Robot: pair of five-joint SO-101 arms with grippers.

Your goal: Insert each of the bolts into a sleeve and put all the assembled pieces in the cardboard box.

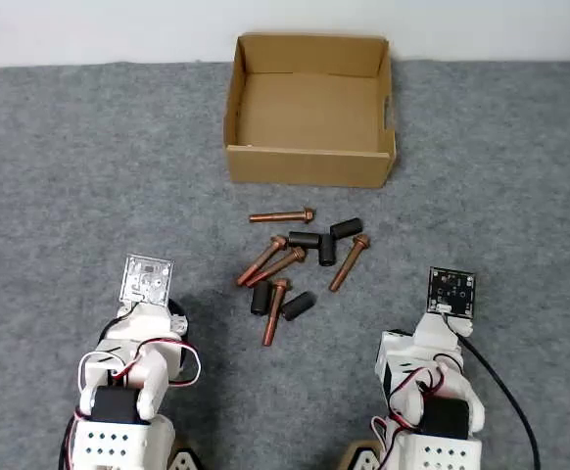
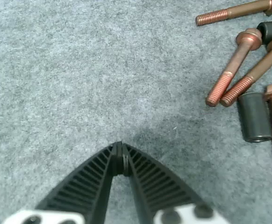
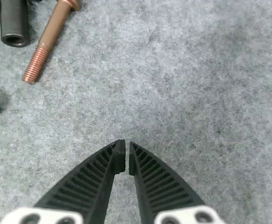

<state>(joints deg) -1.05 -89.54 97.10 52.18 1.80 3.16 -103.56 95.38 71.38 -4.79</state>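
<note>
So far nothing is done: none of the bolts (image 1: 281,215) is seated in any of the sleeves (image 1: 298,305), and the cardboard box (image 1: 309,166) is seen with a bare floor. Five bolts and five black sleeves are counted in a loose pile on the grey carpet (image 1: 60,176), between the box and the two arms. Several pieces are touching or crossed, but all are separate parts. All five insertions and all five drops into the box are judged outstanding.

Left gripper (image 2: 119,156): closed, tips pressed together, nothing held, parked over bare carpet. The pile is located forward of it and toward the right arm's side. Two slanted bolts and a sleeve are the nearest to it, with no contact made.

Right gripper (image 3: 126,156): fingers drawn together to a hairline slit, nothing held, also over bare carpet. One of the bolts (image 3: 49,39) and one of the sleeves (image 3: 14,23) just beside it are found ahead, toward the left arm's side and apart from the tips.
</note>
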